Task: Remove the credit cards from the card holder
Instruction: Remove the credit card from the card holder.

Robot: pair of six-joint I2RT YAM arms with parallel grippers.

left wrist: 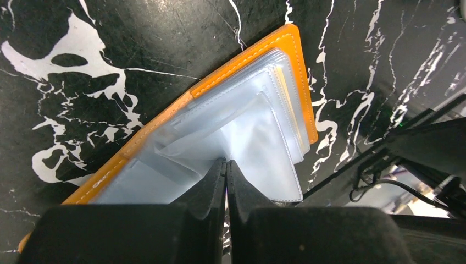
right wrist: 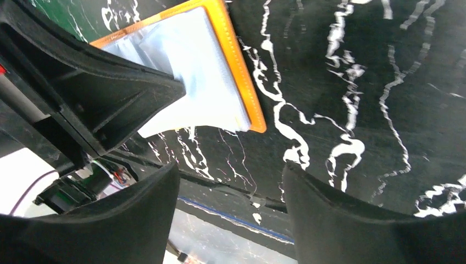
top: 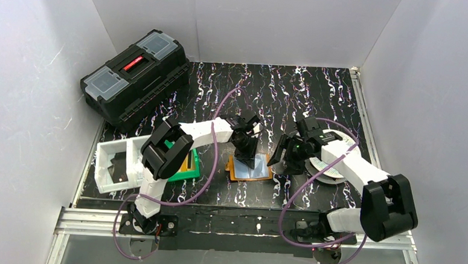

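Card holder (top: 251, 168) lies open mid-table (top: 318, 100): orange cover, clear sleeves (left wrist: 258, 126) fanned. Your left gripper (left wrist: 226, 165) is pressed together at the sleeves, pinch unclear. Right gripper (right wrist: 229, 170) is spread, empty, just beside. Green bin (top: 194, 168) holds 1 gold credit card (top: 187, 163). White tray (top: 106, 149) holds 1 dark flat item (top: 119, 167).

The right end effector (right wrist: 229, 184) holds its two fingers wide apart over the black desk (right wrist: 357, 82) with white streaks. At the top left lies the open orange card holder (right wrist: 206, 71). The left end effector (right wrist: 162, 91) touches its clear pockets.

lab booth: white walls (top: 286, 20), toolbox (top: 134, 78)
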